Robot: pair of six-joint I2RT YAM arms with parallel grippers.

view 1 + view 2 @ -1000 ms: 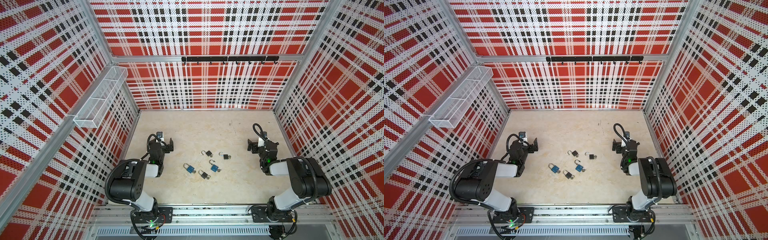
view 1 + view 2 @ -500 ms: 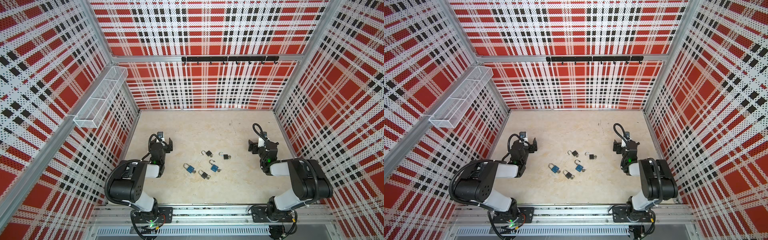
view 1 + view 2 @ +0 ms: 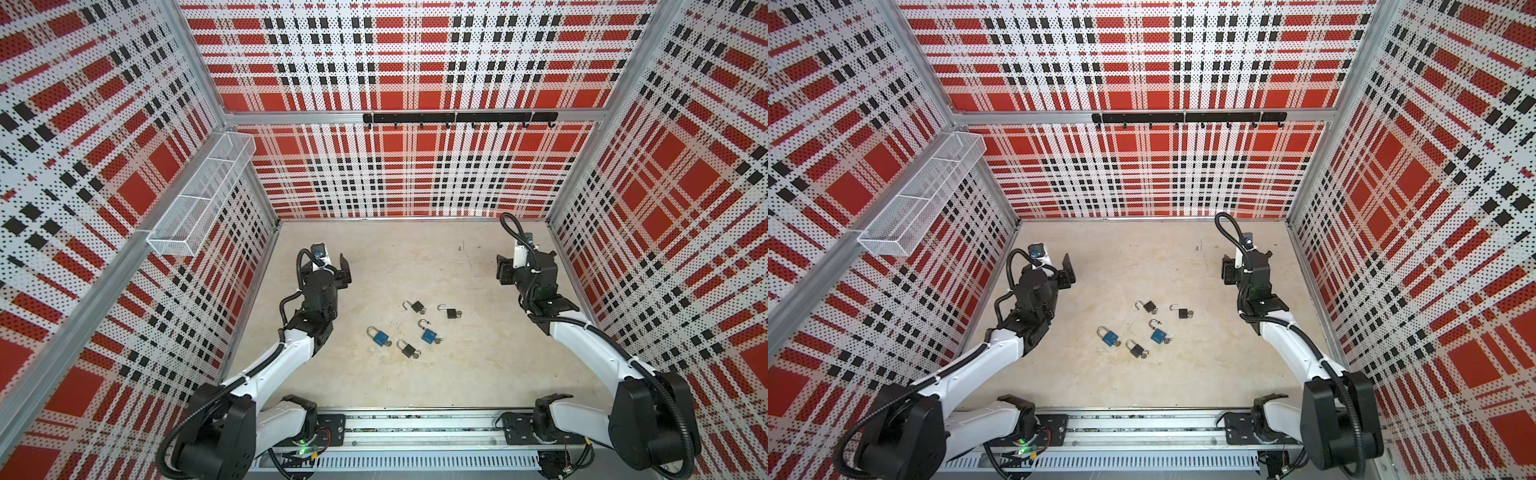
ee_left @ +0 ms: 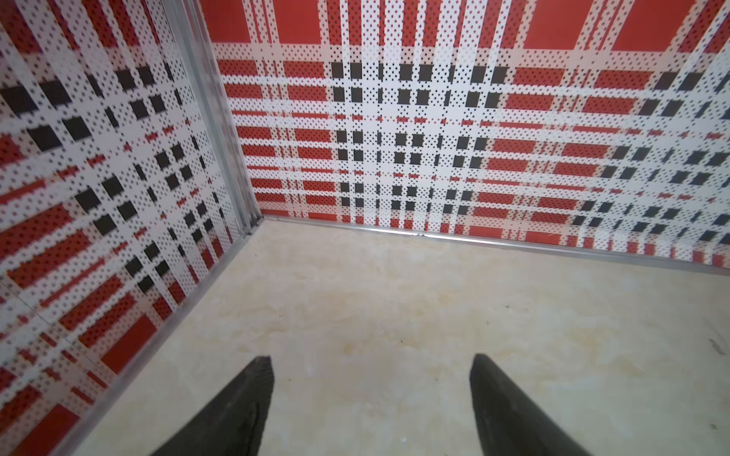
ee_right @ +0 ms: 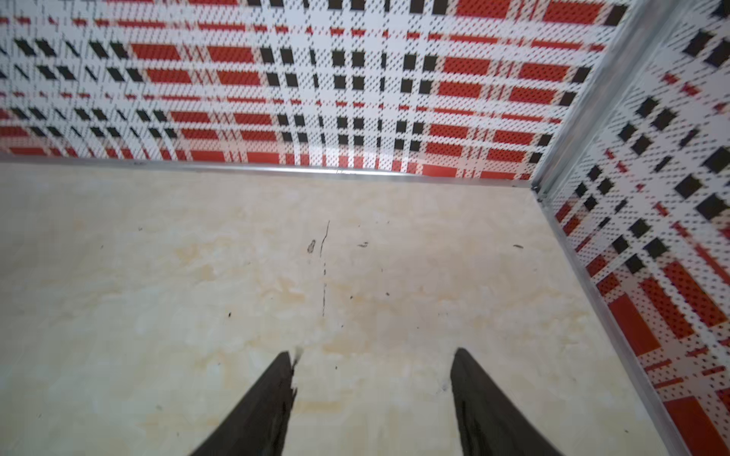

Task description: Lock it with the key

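Left wrist view showed the left gripper (image 4: 371,365) spread wide and holding nothing above the table (image 4: 395,300). The right gripper (image 5: 373,355) stood somewhat narrower, also empty. In both top views, mid-table and well apart from both grippers, lay a closed blue padlock (image 3: 380,336), an unlatched blue padlock (image 3: 428,335), a closed black padlock (image 3: 408,350) and two unlatched black padlocks (image 3: 417,306) (image 3: 452,312). Each seemed to have a small key (image 3: 387,343) at its base.

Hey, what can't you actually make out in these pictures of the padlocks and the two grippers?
- Keys: in both top views the padlocks are too small to tell how far the key sits in any of them.
- Wrist views: both look away from the padlocks, so none shows; the bottom edge cuts the left gripper and right gripper down to the tips of their jaws.
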